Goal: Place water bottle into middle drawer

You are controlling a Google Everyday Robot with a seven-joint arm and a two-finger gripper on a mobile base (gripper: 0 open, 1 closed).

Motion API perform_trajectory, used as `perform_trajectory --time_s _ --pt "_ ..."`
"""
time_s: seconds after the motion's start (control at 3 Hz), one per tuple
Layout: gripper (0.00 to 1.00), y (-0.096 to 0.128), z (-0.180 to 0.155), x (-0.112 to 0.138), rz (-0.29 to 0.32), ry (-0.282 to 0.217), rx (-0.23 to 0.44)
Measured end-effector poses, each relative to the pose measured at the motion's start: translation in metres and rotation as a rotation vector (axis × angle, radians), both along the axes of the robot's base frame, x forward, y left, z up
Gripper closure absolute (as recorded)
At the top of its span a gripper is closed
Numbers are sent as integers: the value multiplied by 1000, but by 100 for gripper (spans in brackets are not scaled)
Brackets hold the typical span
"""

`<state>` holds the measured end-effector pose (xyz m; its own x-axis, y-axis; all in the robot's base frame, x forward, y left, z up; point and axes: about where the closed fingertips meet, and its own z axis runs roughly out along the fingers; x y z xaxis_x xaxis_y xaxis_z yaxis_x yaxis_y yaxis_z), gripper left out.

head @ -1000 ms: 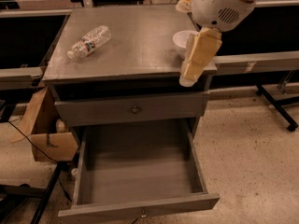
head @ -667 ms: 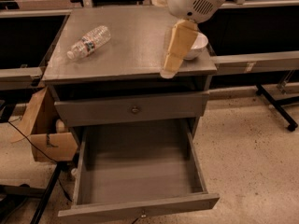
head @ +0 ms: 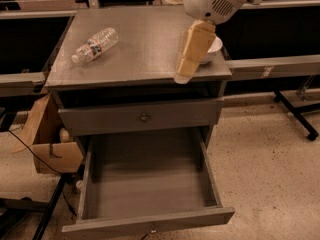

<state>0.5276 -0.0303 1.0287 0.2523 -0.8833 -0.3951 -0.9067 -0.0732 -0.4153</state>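
Note:
The water bottle (head: 95,45) lies on its side at the back left of the grey cabinet top (head: 145,39), white cap pointing to the front left. My gripper (head: 183,73) hangs from the white wrist over the right part of that top, near its front edge. It is well to the right of the bottle and holds nothing. Below, the middle drawer (head: 150,189) is pulled out wide, its plain grey floor bare.
A white bowl (head: 213,49) sits on the top just behind and to the right of my gripper. A shut drawer front with a round knob (head: 145,117) is above the pulled-out one. A cardboard box (head: 50,144) stands left of the cabinet. Black rails flank both sides.
My gripper has moved left across the cabinet top and now hangs in front of the bowl's left side. The bottle and the drawer have not moved.

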Motion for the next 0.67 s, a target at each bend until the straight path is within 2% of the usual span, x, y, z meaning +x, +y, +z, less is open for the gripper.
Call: perform_trajectory --time_s 0.33,0.67 --pt "0 9 4 11 49 -44 25" --pt "0 27 3 36 123 -81 47"
